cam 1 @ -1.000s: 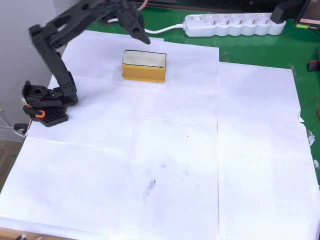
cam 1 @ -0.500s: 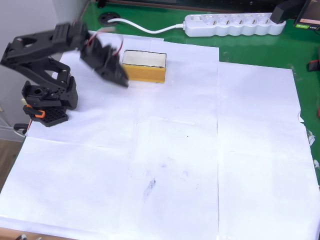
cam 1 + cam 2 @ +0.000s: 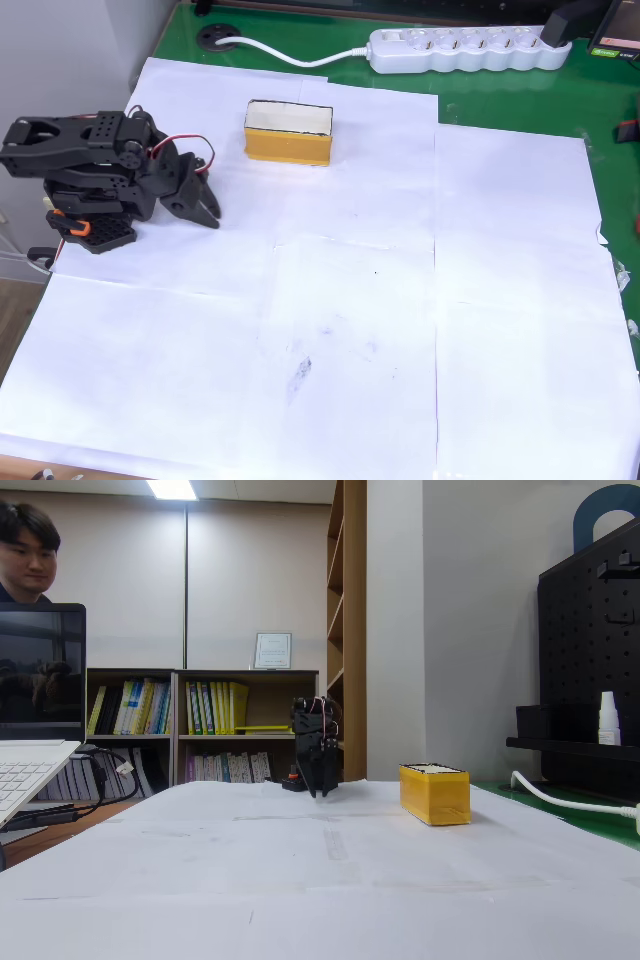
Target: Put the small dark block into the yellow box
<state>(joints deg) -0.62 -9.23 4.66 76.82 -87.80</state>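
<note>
1. The yellow box [image 3: 288,133], mustard-sided with a cream inside, sits at 11 o'clock on the paper-covered desk [image 3: 400,300].
2. The folded arm's end effector [image 3: 207,213] points down at 9 o'clock, fingers together, holding nothing visible.

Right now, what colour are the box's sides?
Mustard yellow; the box shows best in the overhead view, with a pale inside.

Mustard-yellow box [image 3: 288,145] with cream inside; black claw [image 3: 205,207]; white paper [image 3: 400,300].
</note>
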